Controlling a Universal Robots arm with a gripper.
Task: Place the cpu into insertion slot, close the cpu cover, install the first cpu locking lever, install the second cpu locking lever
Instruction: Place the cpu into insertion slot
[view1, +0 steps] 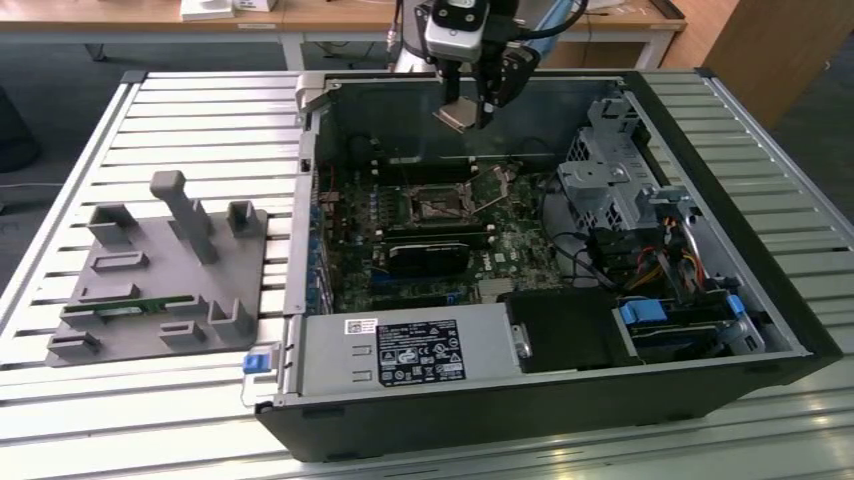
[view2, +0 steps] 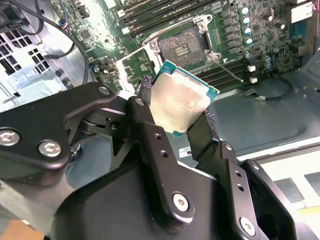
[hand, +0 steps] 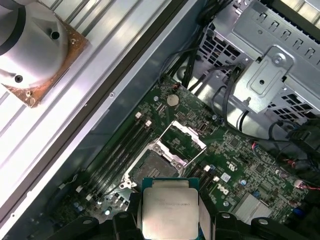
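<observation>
Silvery-grey cpu (view2: 182, 102) top with green rim, matte black gripper (view2: 175, 112), green motherboard (hand: 235, 165), black computer case (view1: 534, 420), pale grey slatted table (view1: 160, 100), grey fixture block (view1: 147, 290), blue drive tabs (view1: 647, 312), white label (view1: 416, 352).

1. The exterior view stands off the arm, high and at some distance. It looks down slantwise on the whole open case (view1: 534, 425) on the table (view1: 200, 100). The gripper (view1: 467, 112) hangs at the upper centre of the frame.
2. The second wrist view sits very near behind the gripper (view2: 176, 107). It looks along the fingers (view2: 150, 130), slantwise down to the motherboard (view2: 150, 20).
3. The first wrist view looks almost straight down into the case, with a wider look, past the cpu (hand: 169, 207).
4. All three views share the socket (view1: 438, 207) (view2: 186, 44) (hand: 152, 167); both wrist views share the cpu (view2: 182, 100).
</observation>
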